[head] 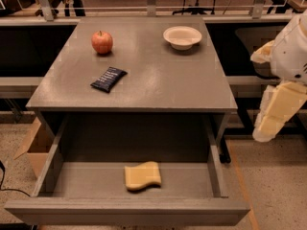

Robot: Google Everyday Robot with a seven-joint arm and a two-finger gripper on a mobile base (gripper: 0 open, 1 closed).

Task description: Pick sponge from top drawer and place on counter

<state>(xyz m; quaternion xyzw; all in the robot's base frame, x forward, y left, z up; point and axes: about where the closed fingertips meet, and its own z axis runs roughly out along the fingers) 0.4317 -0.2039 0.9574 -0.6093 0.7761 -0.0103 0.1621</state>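
Note:
The pale yellow sponge (pixel 142 176) lies flat on the floor of the open top drawer (pixel 124 212), a little right of its middle, near the front. The grey counter (pixel 158 83) is the cabinet top above the drawer. My gripper (pixel 271 115) hangs at the far right edge of the camera view, outside the cabinet's right side, at about the height of the counter's front edge. It is well away from the sponge and holds nothing.
On the counter stand a red apple (pixel 102 42) at the back left, a white bowl (pixel 182 37) at the back right and a dark snack packet (pixel 108 78) left of the middle. A cardboard box (pixel 33 147) sits on the floor at the left.

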